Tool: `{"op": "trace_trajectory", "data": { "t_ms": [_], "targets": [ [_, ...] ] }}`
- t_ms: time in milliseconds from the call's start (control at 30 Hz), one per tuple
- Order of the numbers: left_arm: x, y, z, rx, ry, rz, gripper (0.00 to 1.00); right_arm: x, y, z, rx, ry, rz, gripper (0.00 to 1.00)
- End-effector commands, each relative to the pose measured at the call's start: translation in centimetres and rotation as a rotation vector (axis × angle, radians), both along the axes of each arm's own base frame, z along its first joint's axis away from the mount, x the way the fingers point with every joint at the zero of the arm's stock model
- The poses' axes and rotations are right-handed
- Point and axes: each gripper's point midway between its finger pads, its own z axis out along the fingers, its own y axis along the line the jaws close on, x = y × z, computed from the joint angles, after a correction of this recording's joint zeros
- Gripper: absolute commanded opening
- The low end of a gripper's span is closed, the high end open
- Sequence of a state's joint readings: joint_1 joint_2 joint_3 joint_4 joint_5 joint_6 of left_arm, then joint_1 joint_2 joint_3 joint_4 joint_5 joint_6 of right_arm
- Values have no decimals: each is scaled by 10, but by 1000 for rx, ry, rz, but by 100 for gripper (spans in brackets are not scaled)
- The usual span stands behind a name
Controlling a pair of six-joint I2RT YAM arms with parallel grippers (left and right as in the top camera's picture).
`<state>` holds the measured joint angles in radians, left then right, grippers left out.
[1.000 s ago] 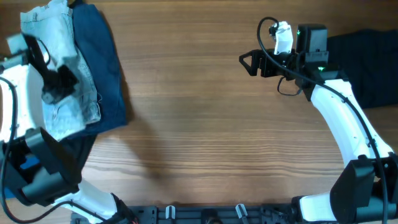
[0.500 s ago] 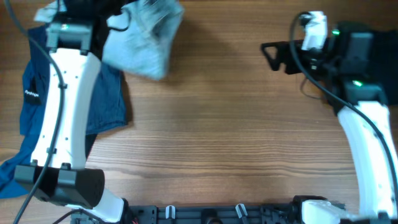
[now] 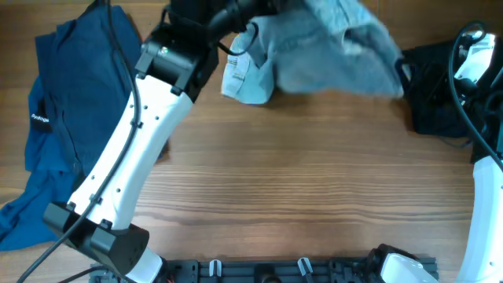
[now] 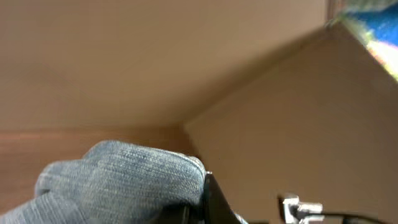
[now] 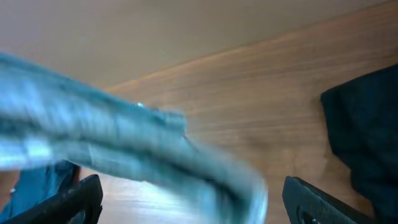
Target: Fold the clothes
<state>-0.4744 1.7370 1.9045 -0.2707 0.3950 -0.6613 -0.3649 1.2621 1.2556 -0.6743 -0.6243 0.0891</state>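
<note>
Swung rightward off the navy garment (image 3: 71, 94), the denim shorts (image 3: 330, 47) stretch crosswise above the bench (image 3: 299, 181), bunched in the left fingers (image 4: 214, 202); the right fingers (image 5: 78, 199), spread wide, sit nearest their loose end.

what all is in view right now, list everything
denim shorts: one, light faded blue, held up and blurred over the table's far side, centre-right
navy garments: a heap, count unclear, dark blue, on the table's left side
black garment: one, black, far right
table: one, brown wood, under everything
left arm: one, white and black, reaching from near left to far centre
left gripper: one, black, shut on the denim shorts
right arm: one, white, along the right edge
right gripper: one, black, open, with the blurred shorts in front of it
</note>
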Motion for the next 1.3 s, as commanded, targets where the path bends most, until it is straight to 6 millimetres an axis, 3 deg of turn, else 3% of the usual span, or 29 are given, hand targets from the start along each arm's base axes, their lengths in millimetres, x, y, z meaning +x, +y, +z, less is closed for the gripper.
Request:
{"op": "trace_trajectory", "data": {
  "t_ms": [0,133,333,433,533,600,733,900,1100,1267],
  "targets": [
    [-3,12,17,34,-67,26,4,-6,15,11,41,-23,74,93],
    [3,20,17,34,-68,49,4,-20,39,8,53,-36,235,94],
    [7,25,19,33,-75,77,4,-34,81,-15,11,-43,445,94],
    [7,25,22,26,-88,77,4,-36,109,-31,-41,-82,571,94],
    [5,25,24,23,-90,72,4,-26,122,-48,-51,-104,617,94],
    [1,24,28,14,-91,58,4,-9,122,-67,-67,-109,617,94],
    [-5,27,32,15,-91,59,4,12,116,-86,-87,-103,600,100],
    [-4,32,29,22,-77,67,4,24,114,-101,-101,-96,599,100],
    [-7,28,29,21,-73,40,4,37,129,-125,-101,-94,646,100],
    [-14,23,29,14,-68,-11,4,58,128,-142,-97,-113,628,100]
  ]
}}
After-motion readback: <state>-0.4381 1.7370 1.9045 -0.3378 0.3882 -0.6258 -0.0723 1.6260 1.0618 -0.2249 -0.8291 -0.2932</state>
